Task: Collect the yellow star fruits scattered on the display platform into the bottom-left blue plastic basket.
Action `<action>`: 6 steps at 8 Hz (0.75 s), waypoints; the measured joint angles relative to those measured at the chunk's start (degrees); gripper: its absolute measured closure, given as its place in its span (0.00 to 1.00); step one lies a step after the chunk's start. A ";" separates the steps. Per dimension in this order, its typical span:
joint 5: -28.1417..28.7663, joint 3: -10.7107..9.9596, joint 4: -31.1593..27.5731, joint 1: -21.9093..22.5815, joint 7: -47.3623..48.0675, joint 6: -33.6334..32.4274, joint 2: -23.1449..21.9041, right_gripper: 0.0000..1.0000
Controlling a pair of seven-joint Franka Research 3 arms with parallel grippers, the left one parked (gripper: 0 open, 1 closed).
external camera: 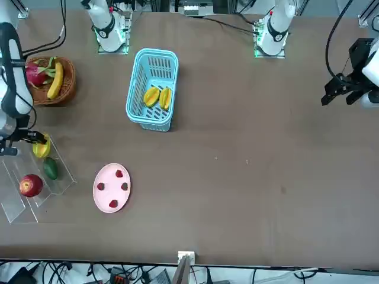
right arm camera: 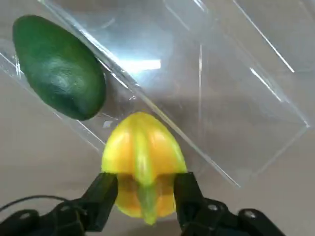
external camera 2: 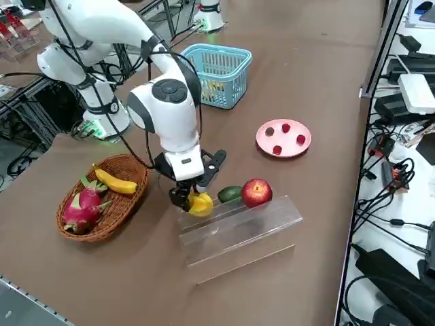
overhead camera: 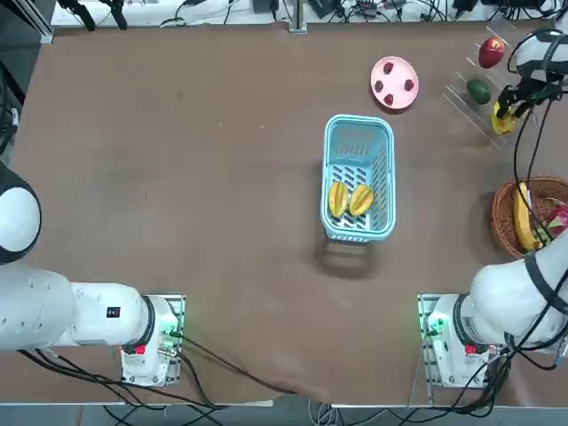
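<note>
My right gripper [right arm camera: 143, 191] is closing on a yellow star fruit [right arm camera: 142, 162] at the clear acrylic display platform [external camera 2: 238, 234]; the same fruit [external camera 2: 200, 204] shows at the platform's lower ledge, beside a green fruit [external camera 2: 230, 194]. From above, the gripper [overhead camera: 508, 111] is at the table's far right, over that star fruit [overhead camera: 502, 122]. Two more star fruits [overhead camera: 349, 200] lie side by side in the light blue plastic basket [overhead camera: 358, 133] near the table's middle. In the front view the fruit at the gripper sits at the stand's [external camera: 18, 207] end.
A red apple [external camera 2: 256, 191] and the green fruit [overhead camera: 478, 90] rest on the platform. A pink plate [overhead camera: 394, 82] with small red pieces lies near the basket. A brown wicker basket [external camera 2: 102, 197] holds a banana [external camera 2: 114, 180] and a pink dragon fruit.
</note>
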 joint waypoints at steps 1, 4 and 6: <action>-0.01 0.00 0.29 -0.03 0.00 0.24 -0.15 0.51; 0.05 0.11 0.31 -0.02 0.00 0.17 -0.36 0.80; 0.04 0.18 1.00 0.00 -0.02 -1.28 -0.47 0.80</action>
